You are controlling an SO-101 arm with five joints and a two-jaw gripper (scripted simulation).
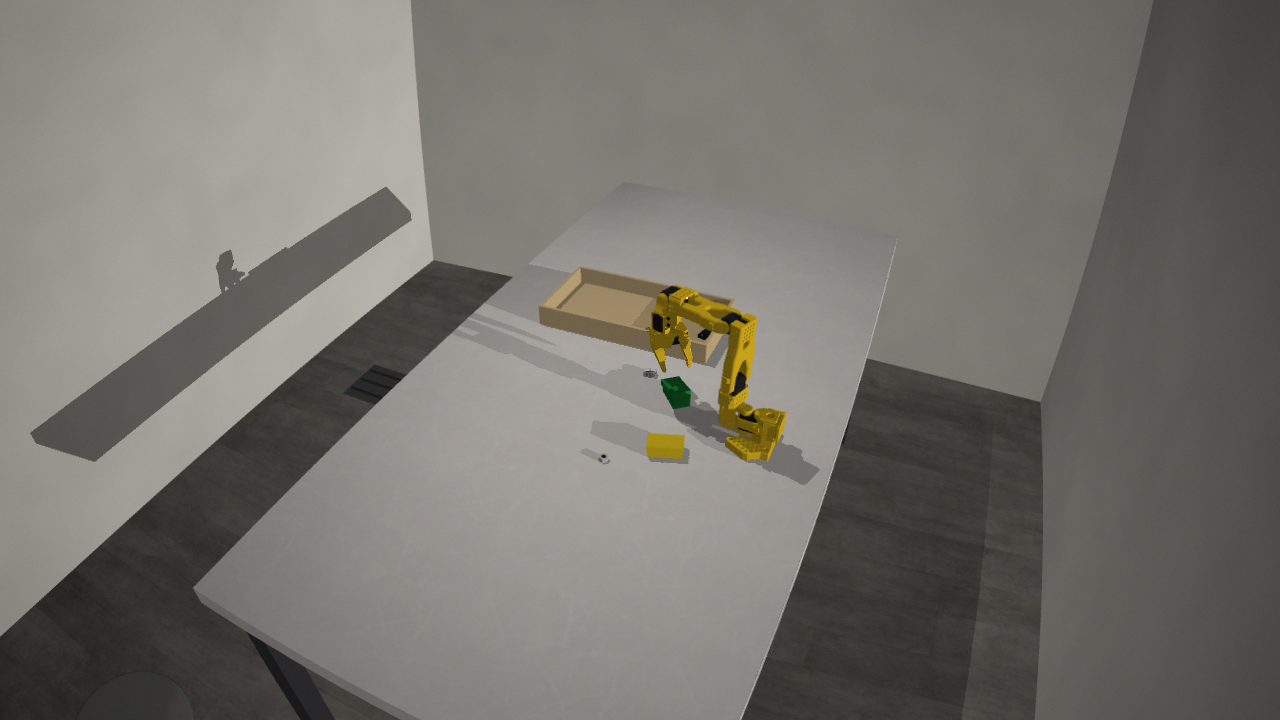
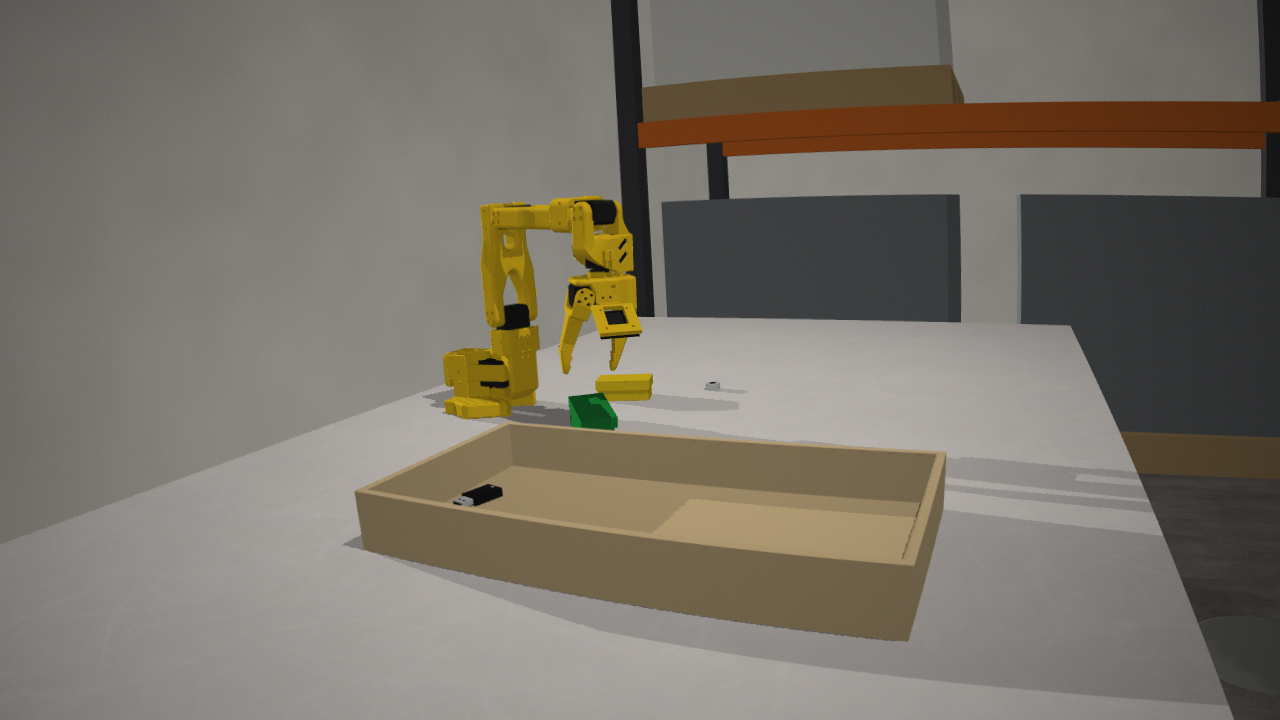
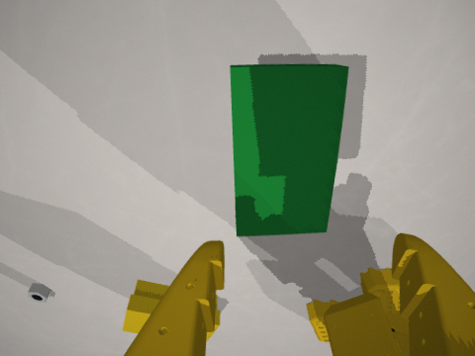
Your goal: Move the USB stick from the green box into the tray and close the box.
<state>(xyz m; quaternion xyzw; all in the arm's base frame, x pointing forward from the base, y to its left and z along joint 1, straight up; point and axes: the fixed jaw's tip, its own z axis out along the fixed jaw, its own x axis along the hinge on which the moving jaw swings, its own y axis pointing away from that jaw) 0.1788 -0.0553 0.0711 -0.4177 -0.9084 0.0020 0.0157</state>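
The black USB stick with a silver plug lies in the tan tray, near one end. The green box stands on the table in front of the tray. Its green top slopes: in the wrist view the far end looks wider and higher than the near end, so the lid looks tilted and not level. The base is mostly hidden under it. My gripper is open and empty, above the green box, with its fingers pointing down.
A closed yellow box stands beside the arm's base. A small grey nut-like piece lies beyond it. Another small grey object lies between the green box and the tray.
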